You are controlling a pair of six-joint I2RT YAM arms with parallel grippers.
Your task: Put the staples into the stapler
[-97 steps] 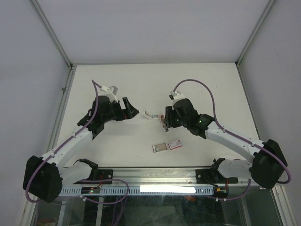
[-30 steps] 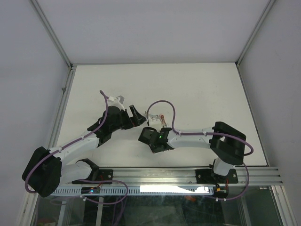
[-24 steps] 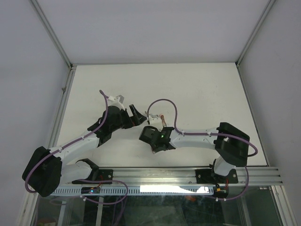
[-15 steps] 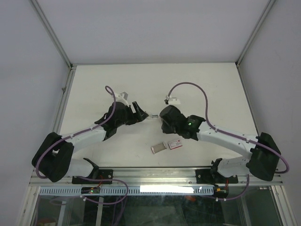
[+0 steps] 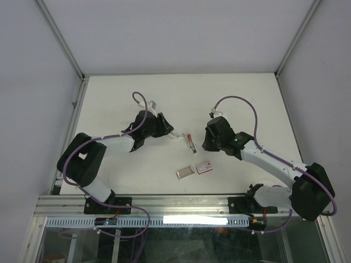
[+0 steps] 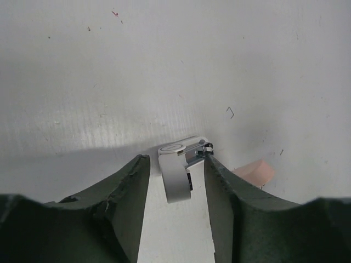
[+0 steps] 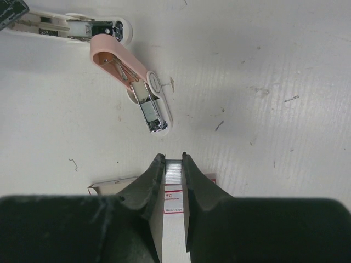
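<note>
The stapler lies swung open at the table's middle: a pink top and a white base with a metal channel. A separate white stapler lies beside it. My left gripper straddles the white stapler. Its right finger touches the metal part, and a thin gap shows at the left finger. My right gripper is shut on a silvery strip of staples, just right of the stapler and above the red staple box.
The box's greyish inner tray lies beside the box. A few loose staples are scattered on the white table. Grey walls enclose the table, and a metal rail runs along the near edge.
My left arm reached right to the white stapler and its jaws narrowed round it. My right arm rose from the box to beside the stapler, then drew slightly right.
</note>
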